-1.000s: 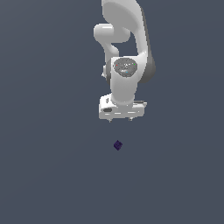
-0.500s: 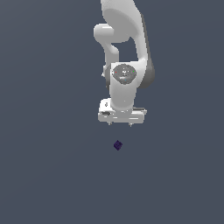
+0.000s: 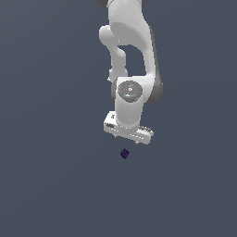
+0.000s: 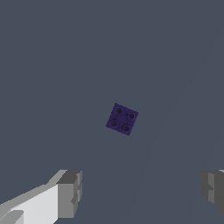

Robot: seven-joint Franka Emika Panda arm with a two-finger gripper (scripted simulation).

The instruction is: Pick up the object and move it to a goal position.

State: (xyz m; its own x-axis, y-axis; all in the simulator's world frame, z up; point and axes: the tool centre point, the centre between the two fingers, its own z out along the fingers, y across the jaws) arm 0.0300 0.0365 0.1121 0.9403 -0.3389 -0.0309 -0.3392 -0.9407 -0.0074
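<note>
Tool [image 4: 139, 192] hangs wide open and empty, with the tiny purple cube [image 3: 124, 153] just below it, slightly off-centre and rotated to the fingers.

There is one cube [image 3: 124, 153], dark purple, and its upper face in the wrist view [image 4: 122, 119] carries four small round dimples. There is one arm [image 3: 132, 69], white, ending in one tool [image 4: 141, 192] with two grey fingers [image 4: 70, 194], one on each side of a wide gap. All of it sits over one plain grey desk [image 3: 51, 176].
</note>
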